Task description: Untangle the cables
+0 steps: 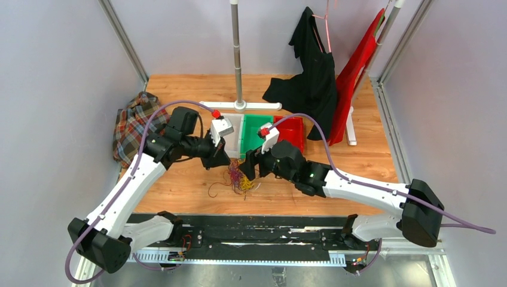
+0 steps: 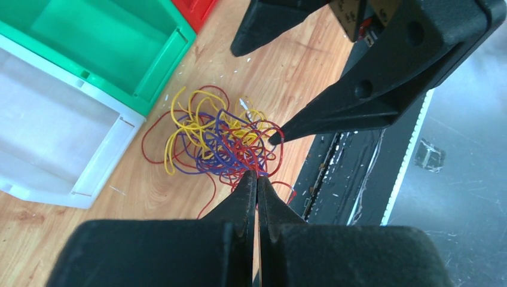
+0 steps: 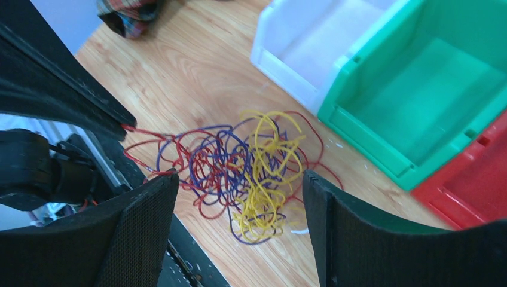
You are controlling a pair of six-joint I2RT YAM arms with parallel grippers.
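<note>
Right now the cables [image 1: 239, 177] are lying in one loose tangle of red, yellow and purple-blue strands on the table [image 1: 179, 185], near its front edge and between the two grippers. The left gripper [image 2: 257, 179] is pressing its fingers flat together with no gap showing. It is pinching a red strand at the near edge of the tangle, and in the right wrist view that strand is running straight up to its tip.

The right gripper [image 3: 240, 176] is holding its fingers spread wide, straddling the tangle from above and gripping nothing. In the left wrist view one of its tips is sitting at the tangle's edge among red loops, while the other is hanging well apart over bare wood.

Within the tangle, the yellow strands are bunching on the side away from the left gripper. The red and purple-blue ones are spreading toward the left gripper.

Just behind the tangle, a white bin [image 3: 287, 84], a green bin [image 3: 370, 143] and a red bin [image 3: 466, 203] are standing side by side, each touching the next. A plaid cloth [image 1: 131, 128] is lying crumpled at the table's left edge, well apart from the cables.
</note>
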